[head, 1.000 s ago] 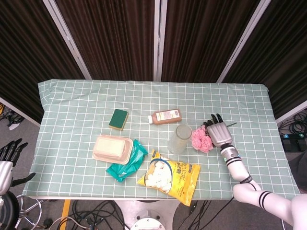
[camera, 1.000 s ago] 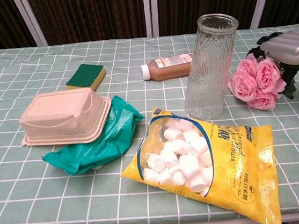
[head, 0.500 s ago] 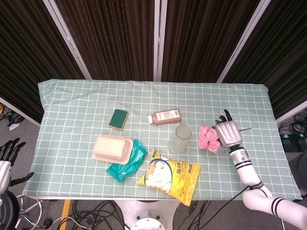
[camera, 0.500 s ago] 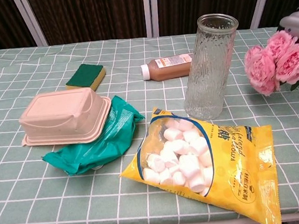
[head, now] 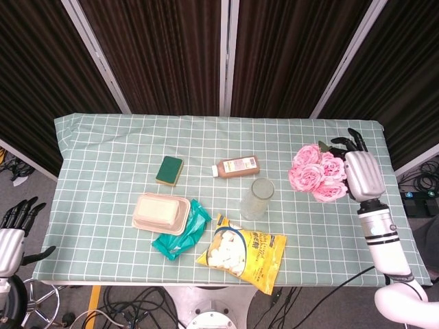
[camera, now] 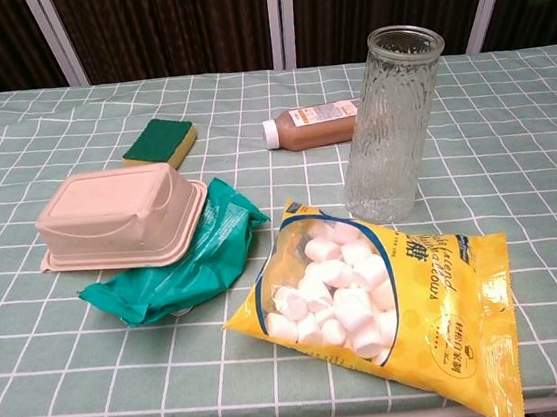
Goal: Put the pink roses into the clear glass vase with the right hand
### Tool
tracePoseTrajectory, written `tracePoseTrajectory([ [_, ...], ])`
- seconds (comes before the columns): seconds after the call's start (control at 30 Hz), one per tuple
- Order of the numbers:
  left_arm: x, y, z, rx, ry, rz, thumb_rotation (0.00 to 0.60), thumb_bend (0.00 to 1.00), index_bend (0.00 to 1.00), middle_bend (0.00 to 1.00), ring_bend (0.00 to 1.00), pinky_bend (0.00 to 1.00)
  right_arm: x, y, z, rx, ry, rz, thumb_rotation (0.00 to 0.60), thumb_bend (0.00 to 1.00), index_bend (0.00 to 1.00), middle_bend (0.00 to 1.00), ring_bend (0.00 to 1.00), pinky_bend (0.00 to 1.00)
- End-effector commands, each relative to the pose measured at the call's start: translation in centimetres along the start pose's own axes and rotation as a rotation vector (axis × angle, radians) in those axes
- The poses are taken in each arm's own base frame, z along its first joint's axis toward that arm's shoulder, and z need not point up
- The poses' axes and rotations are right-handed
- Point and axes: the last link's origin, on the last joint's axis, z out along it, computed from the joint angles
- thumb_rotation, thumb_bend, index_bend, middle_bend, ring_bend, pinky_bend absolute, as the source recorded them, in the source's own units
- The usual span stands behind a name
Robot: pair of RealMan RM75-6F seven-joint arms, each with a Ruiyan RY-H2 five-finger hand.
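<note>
Pink roses (head: 317, 173) gripped in right hand (head: 359, 174), blooms beyond fingertips, glass vase (head: 257, 198) well apart: narrow mouth, tip-over risk; left hand (head: 15, 232) open.

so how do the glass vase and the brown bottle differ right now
The glass vase stands upright; the brown bottle lies on its side. The vase is clear, ribbed and empty with an open mouth, while the bottle is brown, labelled and closed with a white cap. The vase sits nearer the marshmallow bag, the bottle behind it. Both rest on the checked tablecloth.
</note>
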Motion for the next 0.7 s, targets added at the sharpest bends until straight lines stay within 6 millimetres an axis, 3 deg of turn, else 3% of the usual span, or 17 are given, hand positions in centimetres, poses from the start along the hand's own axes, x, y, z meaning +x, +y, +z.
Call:
tracePoseTrajectory([
  [0.03, 0.0, 0.0, 0.0, 0.002, 0.001, -0.001, 0.6, 0.06, 0.11, 0.02, 0.0, 0.11, 3.0, -4.0, 0.2, 0.073, 0.05, 0.338, 0.6, 0.12, 0.77, 0.58, 0.23, 0.06],
  [0.37, 0.3, -0.2, 0.0, 0.01, 0.001, 0.004, 0.6, 0.06, 0.11, 0.02, 0.0, 0.11, 1.6, -7.6, 0.9, 0.055, 0.013, 0.784, 0.6, 0.12, 0.77, 0.58, 0.23, 0.06],
  [0.7, 0.2, -0.1, -0.1, 0.006, -0.013, 0.011, 0.6, 0.06, 0.11, 0.02, 0.0, 0.11, -1.1, -8.0, 0.9, -0.019, -0.056, 0.793, 0.6, 0.12, 0.77, 0.59, 0.23, 0.06],
])
